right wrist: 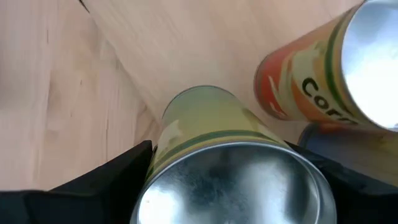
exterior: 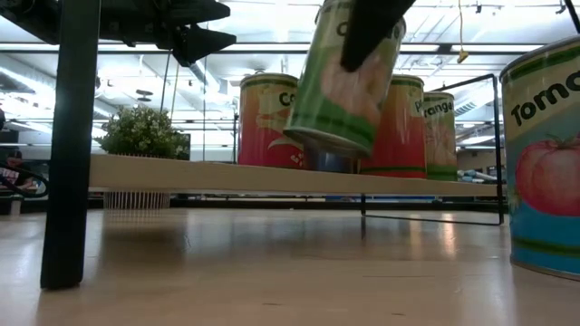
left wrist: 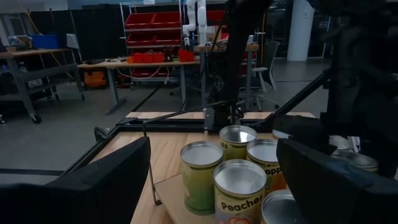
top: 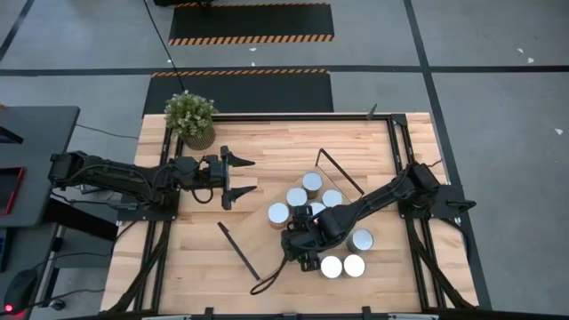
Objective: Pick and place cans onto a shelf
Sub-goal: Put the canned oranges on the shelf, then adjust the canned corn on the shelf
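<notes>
The grey floor (top: 498, 80) is crossed by dark lines, with 2 black mats edged in orange-and-black hazard stripes (top: 252, 39) beyond the table. Farther back stands a shelving rack with red bins (left wrist: 155, 25), a workbench (left wrist: 140, 62) before it, and what may be an office chair (left wrist: 264, 68). Long ceiling lights (exterior: 272, 45) run overhead.

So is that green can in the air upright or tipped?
Tipped. The can leans off vertical above the shelf, gripped by the right end effector.
</notes>
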Robot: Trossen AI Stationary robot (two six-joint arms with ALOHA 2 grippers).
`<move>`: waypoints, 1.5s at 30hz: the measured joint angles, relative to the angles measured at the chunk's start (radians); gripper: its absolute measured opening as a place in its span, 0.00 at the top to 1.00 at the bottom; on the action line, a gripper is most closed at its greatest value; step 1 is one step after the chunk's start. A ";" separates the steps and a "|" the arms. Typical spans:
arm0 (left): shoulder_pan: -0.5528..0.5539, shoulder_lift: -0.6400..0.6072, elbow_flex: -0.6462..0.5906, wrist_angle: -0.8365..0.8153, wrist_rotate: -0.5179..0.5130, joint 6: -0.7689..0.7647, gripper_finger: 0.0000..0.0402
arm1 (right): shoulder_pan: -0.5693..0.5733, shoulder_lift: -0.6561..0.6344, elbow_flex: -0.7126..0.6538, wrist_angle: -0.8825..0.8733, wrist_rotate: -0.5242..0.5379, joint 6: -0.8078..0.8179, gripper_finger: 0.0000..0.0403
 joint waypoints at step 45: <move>0.000 0.000 0.000 -0.009 0.000 -0.002 0.12 | -0.055 -0.002 0.175 -0.147 0.227 -0.028 0.05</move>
